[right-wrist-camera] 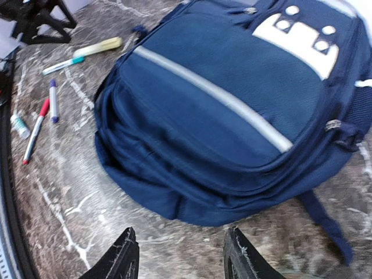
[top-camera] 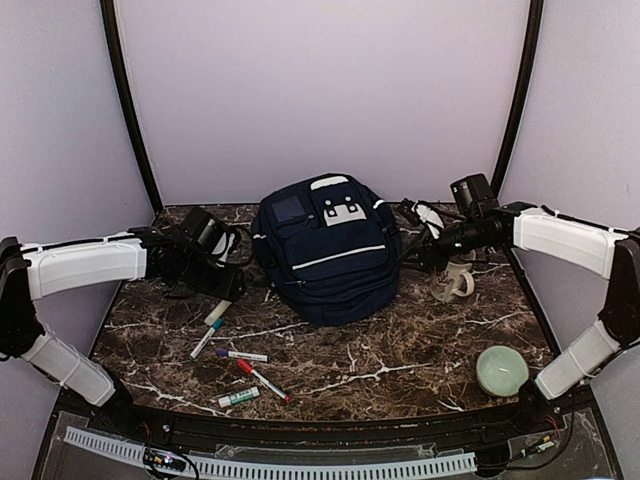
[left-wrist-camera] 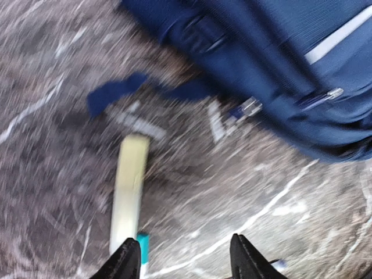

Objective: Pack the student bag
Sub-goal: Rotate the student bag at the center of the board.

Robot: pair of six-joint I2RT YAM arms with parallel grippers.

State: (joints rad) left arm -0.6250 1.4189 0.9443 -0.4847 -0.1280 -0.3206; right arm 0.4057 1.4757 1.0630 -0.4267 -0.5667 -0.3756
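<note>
A dark marble table with white veins carries everything. The student bag lies at the centre toward the far side, front panel up, its white patch at the far end and a reflective stripe running across the pocket; it looks zipped shut. The left arm reaches in from the left. The left gripper hangs low over the table just left of the bag's near-left corner, its fingers spread apart with nothing between them; that wrist view is blurred. The right arm comes in from the right. The right gripper is also parted and empty, held by the bag's right side without touching it. A pale green bowl sits near the right near corner, well apart from the bag. A pale mug lies just right of the bag. Left of centre, near the front, lie the pens: a yellow highlighter, a teal-capped marker, a purple marker, a red marker and a short green-capped one.
</note>
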